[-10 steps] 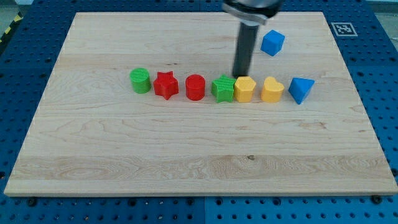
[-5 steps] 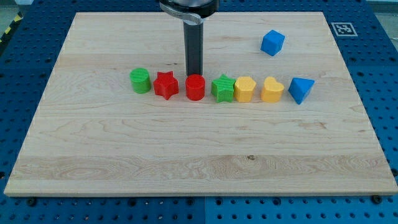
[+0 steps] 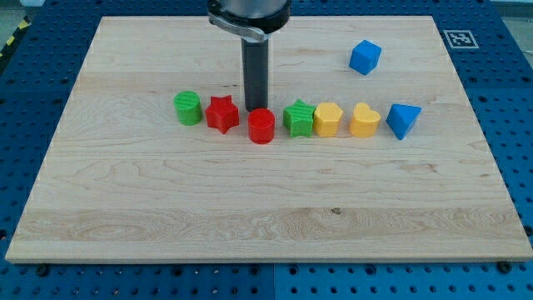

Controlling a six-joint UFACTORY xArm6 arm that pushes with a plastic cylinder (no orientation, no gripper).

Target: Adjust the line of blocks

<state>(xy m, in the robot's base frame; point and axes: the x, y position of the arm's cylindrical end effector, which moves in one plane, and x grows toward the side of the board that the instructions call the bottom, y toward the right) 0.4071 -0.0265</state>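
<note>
The camera view shows a wooden board [image 3: 125,217] with a row of seven blocks running across its middle. From the view's left they are a green cylinder [image 3: 188,108], a red star [image 3: 221,113], a red cylinder [image 3: 261,126], a green star [image 3: 298,118], a yellow hexagonal block [image 3: 328,119], a yellow heart [image 3: 364,120] and a blue triangular block [image 3: 403,120]. A blue cube [image 3: 365,57] sits well apart, near the view's top right.

The arm carries no fingers, only a dark rod, so there is nothing to open or close. The tip [image 3: 254,109] stands just above the red cylinder on the view's top side, apparently touching its upper edge. That cylinder sits slightly lower in the view than its neighbours, breaking the straight row, with small gaps to the red star and the green star on either side.

To do this step well, the robot should judge how far the cylinder is out of line and push only in short strokes, square to the row. Contact through the block's centre would keep it from sliding sideways into the red star or green star. If it has gone too low, the tip needs to circle round to the view's bottom side without brushing the neighbours.
</note>
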